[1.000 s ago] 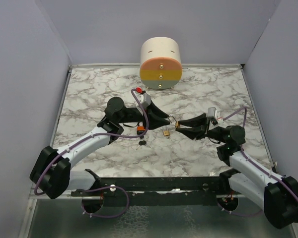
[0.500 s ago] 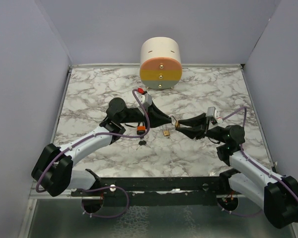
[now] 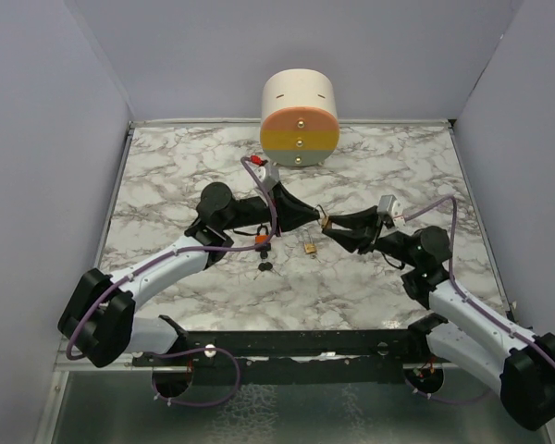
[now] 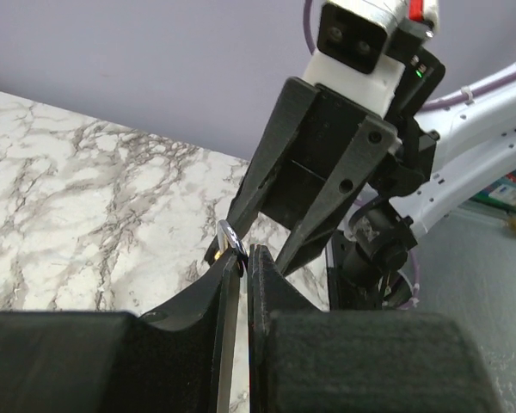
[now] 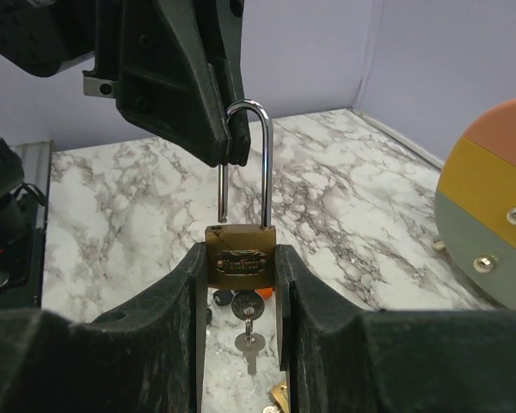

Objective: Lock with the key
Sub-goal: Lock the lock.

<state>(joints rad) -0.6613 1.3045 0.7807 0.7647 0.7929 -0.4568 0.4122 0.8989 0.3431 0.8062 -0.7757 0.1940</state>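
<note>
A brass padlock [image 5: 239, 254] is held above the table between my two grippers. Its steel shackle [image 5: 265, 163] is up, with one leg out of the body. A key [image 5: 245, 306] sits in its underside, and a second key hangs from that one. My right gripper [image 5: 240, 255] is shut on the padlock's body. My left gripper [image 4: 243, 251] is shut on the top of the shackle [image 4: 227, 234]. In the top view the left gripper [image 3: 316, 217] and right gripper [image 3: 332, 225] meet tip to tip at the padlock [image 3: 324, 221].
A round drum with cream, orange, yellow and green bands [image 3: 300, 117] stands at the back, also in the right wrist view [image 5: 494, 198]. On the marble below the grippers lie a small brass padlock [image 3: 309, 247], an orange padlock [image 3: 261, 240] and black keys [image 3: 265, 266].
Both grippers, still joined at the padlock, have shifted slightly toward the back of the table. The right arm has stretched further in toward the left one.
</note>
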